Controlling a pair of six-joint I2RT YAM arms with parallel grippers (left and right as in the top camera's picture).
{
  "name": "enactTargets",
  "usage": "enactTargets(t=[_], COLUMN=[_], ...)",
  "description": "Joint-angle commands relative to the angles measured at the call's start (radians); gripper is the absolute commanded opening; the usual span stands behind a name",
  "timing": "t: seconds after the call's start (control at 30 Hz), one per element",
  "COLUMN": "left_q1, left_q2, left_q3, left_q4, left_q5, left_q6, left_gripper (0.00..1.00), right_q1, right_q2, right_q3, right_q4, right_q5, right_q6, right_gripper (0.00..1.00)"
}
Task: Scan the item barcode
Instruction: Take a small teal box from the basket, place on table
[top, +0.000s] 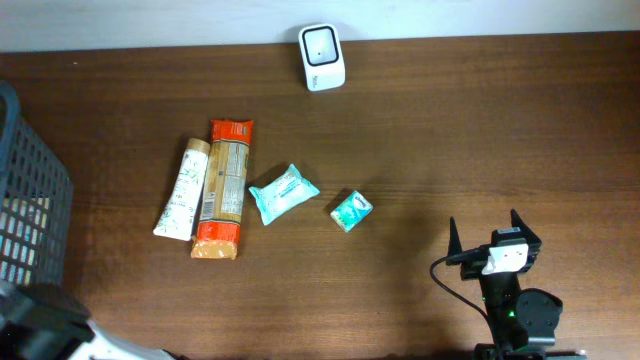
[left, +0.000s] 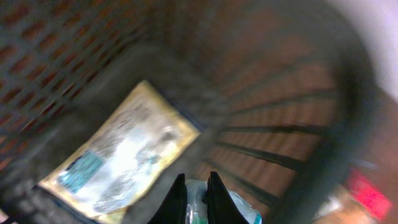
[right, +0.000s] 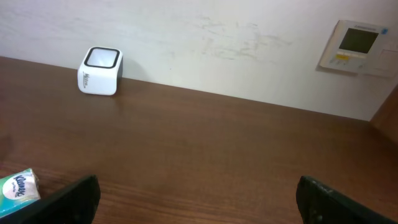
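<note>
**Left gripper closed inside the basket, right gripper wide by the tissues**

The brown table (top: 450, 120) carries everything. At its left edge stands the dark mesh basket (top: 30, 190), and the left arm (top: 40, 320) shows only as a blurred dark mass just below it. In the left wrist view the left gripper (left: 196, 184) is down among the basket's bars, jaws drawn together with only a sliver between them. A yellow packet (left: 118, 158) lies flat on the basket floor, up and to the left of the fingertips. A pale teal-and-white wrapped item (left: 239, 208) sits right at the tips and spreads off to their right. It is pinched between them.

Mid-table, an orange snack pack (top: 223, 188) lies touching a white tube (top: 182, 190) on its left. A teal wipes packet (top: 284, 192) lies just to the right of the snack pack. The white scanner (top: 322, 57) sits at the far edge, well apart from both grippers. A small tissue pack (top: 352, 210) lies nearest the right gripper (top: 484, 228), off to its left. That gripper's jaws stand wide apart and hold nothing
</note>
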Motion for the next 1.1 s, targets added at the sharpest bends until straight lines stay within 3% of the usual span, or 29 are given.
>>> enactTargets(t=[0.0, 0.17, 0.37, 0.53, 0.57, 0.6, 0.63, 0.67, 0.7, 0.73, 0.77, 0.9, 1.0, 1.07], left_q1=[-0.158, -0.515, -0.938, -1.117, -1.133, -1.153, -1.167, -1.174, -1.174, -1.168, -1.156, -1.019, -0.855, -0.663], left_q2=[-0.111, -0.094, -0.087, -0.087, -0.087, -0.087, -0.087, -0.087, -0.088, -0.090, -0.095, -0.146, -0.185, -0.217], left_q3=[0.023, -0.112, -0.623, -0.857, -0.869, -0.872, -0.872, -0.868, -0.858, -0.827, -0.786, -0.459, -0.198, -0.061], left_q4=[-0.032, -0.050, 0.268, 0.456, 0.474, 0.490, 0.505, 0.524, 0.524, 0.515, 0.498, 0.338, 0.222, 0.158], left_q5=[0.128, 0.125, 0.127, 0.126, 0.126, 0.126, 0.126, 0.129, 0.129, 0.129, 0.129, -0.016, -0.142, -0.230], left_q6=[-0.001, 0.026, 0.032, 0.032, 0.032, 0.032, 0.032, 0.032, 0.032, 0.032, 0.032, 0.031, 0.029, -0.005], left_gripper=[0.00, 0.00, 0.00, 0.00, 0.04, 0.18, 0.27, 0.52, 0.62, 0.82, 0.91, 0.98, 1.00, 1.00], right_q1=[-0.006, -0.006, -0.006, -0.006, -0.006, -0.006, -0.006, -0.006, -0.006, -0.006, -0.006, -0.006, -0.006, -0.006], right_q2=[-0.006, -0.006, -0.006, -0.006, -0.006, -0.006, -0.006, -0.006, -0.006, -0.006, -0.006, -0.006, -0.006, -0.006], right_q3=[-0.008, -0.008, -0.008, -0.008, -0.008, -0.008, -0.008, -0.008, -0.008, -0.008, -0.008, -0.008, -0.008, -0.008], right_q4=[0.000, 0.000, 0.000, 0.000, 0.000, 0.000, 0.000, 0.000, 0.000, 0.000, 0.000, 0.000, 0.000, 0.000], right_q5=[-0.005, -0.005, -0.005, -0.005, -0.005, -0.005, -0.005, -0.005, -0.005, -0.005, -0.005, -0.005, -0.005, -0.005], right_q6=[0.000, 0.001, 0.001, 0.000, 0.001, 0.001, 0.001, 0.001, 0.001, 0.001, 0.001, 0.000, 0.001, 0.000], right_gripper=[0.99, 0.99, 0.98, 0.99, 0.99, 0.99, 0.99, 0.99, 0.99, 0.99, 0.99, 0.99, 0.99, 0.99])
